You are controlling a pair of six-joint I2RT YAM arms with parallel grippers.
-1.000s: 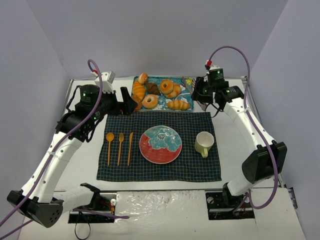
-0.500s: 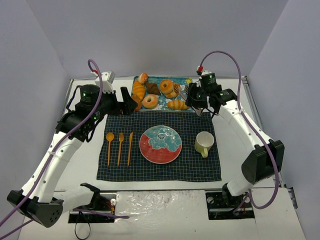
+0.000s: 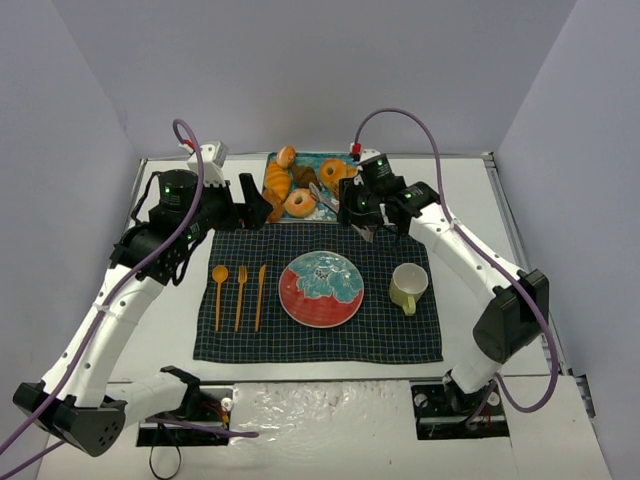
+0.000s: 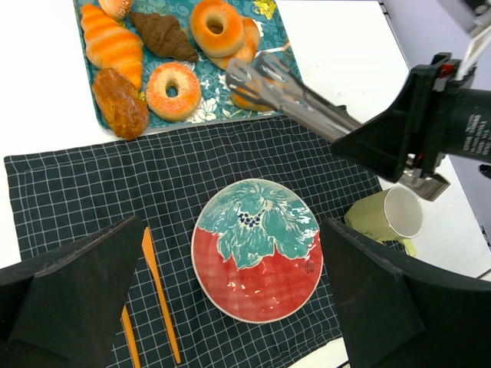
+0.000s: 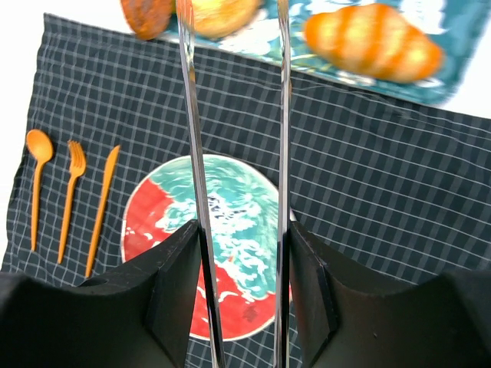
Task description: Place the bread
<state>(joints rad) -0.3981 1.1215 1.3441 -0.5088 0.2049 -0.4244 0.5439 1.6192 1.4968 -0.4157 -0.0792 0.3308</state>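
Left gripper (image 4: 232,224) hovers in front of the tray (image 4: 207,103), at its left front corner; fingers spread wide, holding nothing. Orange spoon (image 3: 219,290), fork (image 3: 241,295) and knife (image 3: 260,295) lie side by side on a dark checked cloth (image 3: 400,340) on the desk, in front of the tray and to its left.

The bread (image 4: 120,103) lies on the tray at its front-left corner. A striped orange croissant (image 4: 111,42) sits just behind it and a sugared donut (image 4: 173,90) just to its right. Nothing covers it in the left wrist view. Further right on the tray are a dark chocolate croissant (image 4: 163,34) and a glazed donut (image 4: 217,25).

A red and teal plate (image 3: 320,289) sits on the cloth, in front of the tray's middle.

Metal tongs (image 4: 291,96) reach over the tray's right half, arms apart. Their tips are above the donuts, right of the bread. Right gripper (image 5: 242,261) is off the tray's front-right corner, its fingers clamped on the tongs' handle end. A pale green mug (image 3: 408,286) stands on the cloth, in front of the tray's right end.
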